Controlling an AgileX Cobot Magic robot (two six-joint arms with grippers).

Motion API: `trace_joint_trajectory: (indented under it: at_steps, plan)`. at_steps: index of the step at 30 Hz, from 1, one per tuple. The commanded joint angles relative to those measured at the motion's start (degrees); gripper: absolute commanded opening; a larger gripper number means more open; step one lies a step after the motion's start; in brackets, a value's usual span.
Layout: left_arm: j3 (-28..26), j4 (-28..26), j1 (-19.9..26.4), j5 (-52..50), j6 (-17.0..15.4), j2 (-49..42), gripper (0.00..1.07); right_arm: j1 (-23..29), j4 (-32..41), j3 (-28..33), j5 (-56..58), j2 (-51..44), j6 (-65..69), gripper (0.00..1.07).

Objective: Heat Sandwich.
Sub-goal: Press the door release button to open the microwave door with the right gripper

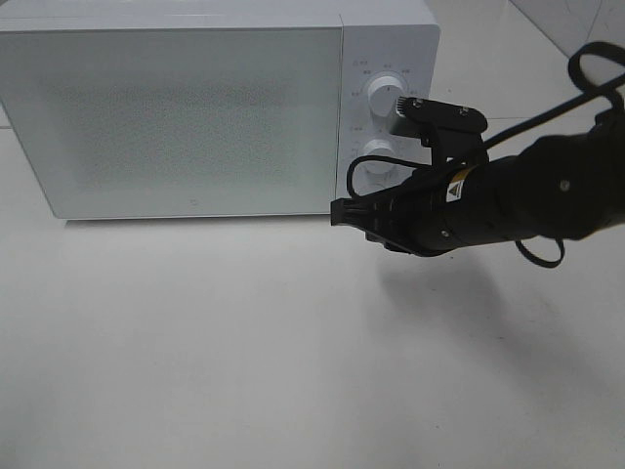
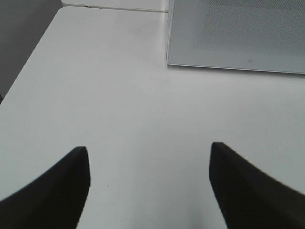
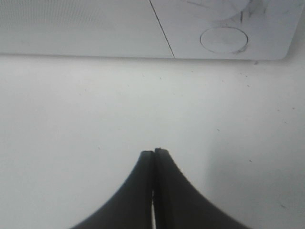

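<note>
Sandwich cannot be found in any of the three views, so where it lies cannot be told. The white microwave [image 1: 195, 107] fills the upper left and centre of the high view, and its speckled door [image 1: 171, 117] is closed and shows nothing of the inside. On the control panel at its right side sit an upper knob [image 1: 377, 93] and a lower knob [image 1: 374, 156].

The right gripper [image 1: 338, 212] comes in from the right edge of the high view on a black arm and points left. Its tips are at the frame's centre right, just below the lower knob and near the microwave's bottom right corner. Whether it touches the oven cannot be told. Its wrist view shows the two fingers pressed together with nothing between them, over the bare white table [image 1: 195, 342], with its shadow cast beneath.

The left gripper [image 2: 148, 147] appears only in its own wrist view. Its jaws are spread wide and empty above the table, well apart from the microwave's corner.
</note>
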Motion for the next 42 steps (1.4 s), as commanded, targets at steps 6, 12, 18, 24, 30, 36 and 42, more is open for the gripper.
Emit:
trace_joint_trajectory:
  at_steps: [6,12,18,24,30,36,42]
  plan:
    - [0.1,-0.2,-0.3,-1.0,-0.3,-1.0,0.68,-8.1,-7.6,-10.1,30.0,-1.9,-6.4,0.02]
    - [0.1,-0.2,-0.3,-1.0,-0.3,-1.0,0.68,-13.8,-7.6,-15.9,44.4,-3.2,-14.8,0.04]
    - [0.1,-0.2,-0.3,-1.0,-0.3,-1.0,0.68,-19.1,-6.6,-19.3,54.6,-3.8,-18.0,0.05]
    - [0.1,-0.2,-0.3,-1.0,-0.3,-1.0,0.68,-26.6,-5.2,-20.7,62.4,-4.4,-19.5,0.07]
    - [0.1,-0.2,-0.3,-1.0,-0.3,-1.0,0.68,-34.8,-5.5,-20.7,68.4,-7.8,-19.5,0.1]
    - [0.1,-0.2,-0.3,-1.0,-0.3,-1.0,0.68,-35.9,-8.4,-20.7,71.1,-14.9,-17.0,0.13]
    - [0.1,-0.2,-0.3,-1.0,-0.3,-1.0,0.68,-35.9,-12.0,-20.7,72.0,-23.0,-12.9,0.25]
